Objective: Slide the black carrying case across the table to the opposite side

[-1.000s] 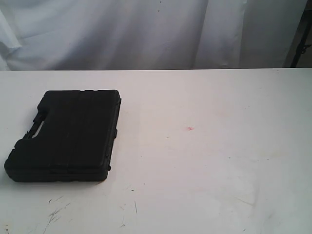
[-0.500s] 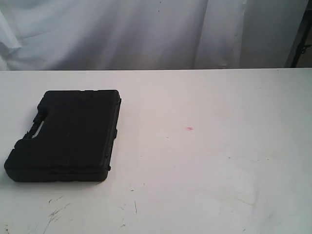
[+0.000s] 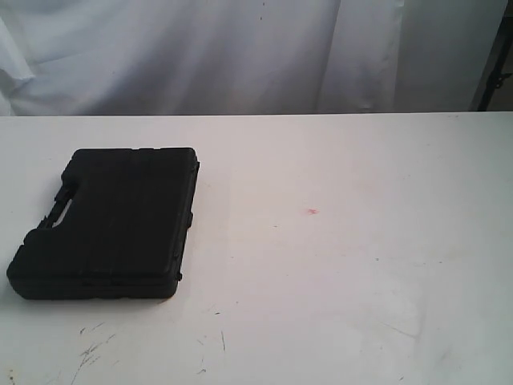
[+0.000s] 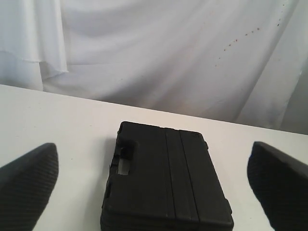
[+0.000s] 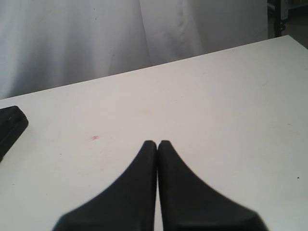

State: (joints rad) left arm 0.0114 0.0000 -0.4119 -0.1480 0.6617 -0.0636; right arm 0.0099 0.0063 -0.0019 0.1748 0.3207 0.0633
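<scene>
Black plastic carrying case [image 3: 108, 223] at nine o'clock on white tabletop [image 3: 361, 273] is risking spinning if pushed off-centre; left gripper [image 4: 153, 147] gaping, right gripper [image 5: 158, 143] closed.

Left wrist view: near end of black carrying case [image 4: 166, 183] is cut by the picture edge. Left gripper [image 4: 154, 151] fingers [image 4: 29, 185] soft-focus, only tips in frame. Right wrist view: just one corner of the case shows at the edge. Right gripper [image 5: 157, 144] fingers blurred, bases cut off. Exterior view: table [image 3: 361, 281] runs out of frame left, right and near. Red speck [image 3: 313, 212] too small to identify. Dark stand [image 3: 495, 72] far right, mostly cropped.
</scene>
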